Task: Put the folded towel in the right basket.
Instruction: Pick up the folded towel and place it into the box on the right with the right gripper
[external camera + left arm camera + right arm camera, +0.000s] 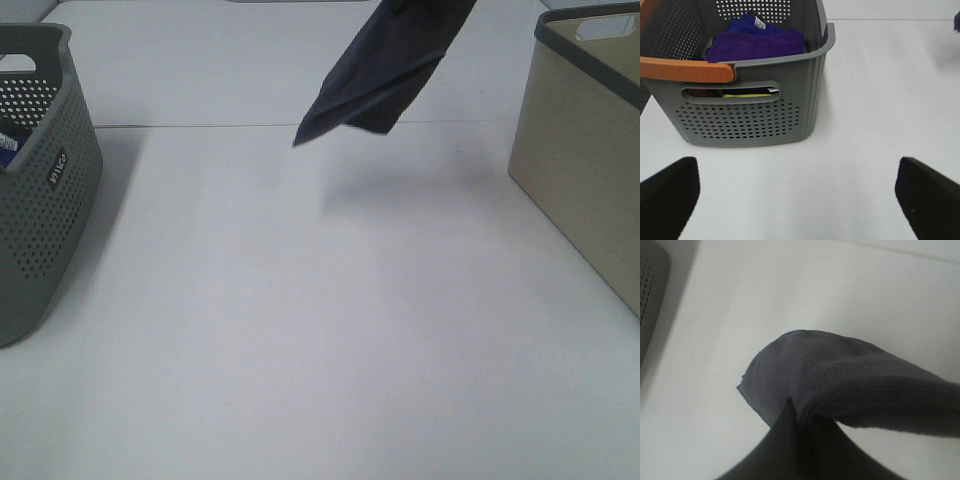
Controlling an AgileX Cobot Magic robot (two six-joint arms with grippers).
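Note:
A dark grey folded towel (385,65) hangs in the air above the far middle of the table, left of the beige right basket (585,150). In the right wrist view the towel (855,380) drapes over my right gripper (800,432), which is shut on it; the dark fingertips (785,440) are partly hidden under the cloth. The right gripper itself is out of the high view, above its top edge. My left gripper (800,200) is open and empty, just in front of the grey left basket (755,125).
The grey perforated basket (40,190) stands at the left edge and holds purple and blue folded towels (757,42) and something yellow (745,95). An orange handle (687,70) lies across its rim. White tabletop (300,320) lies between the baskets.

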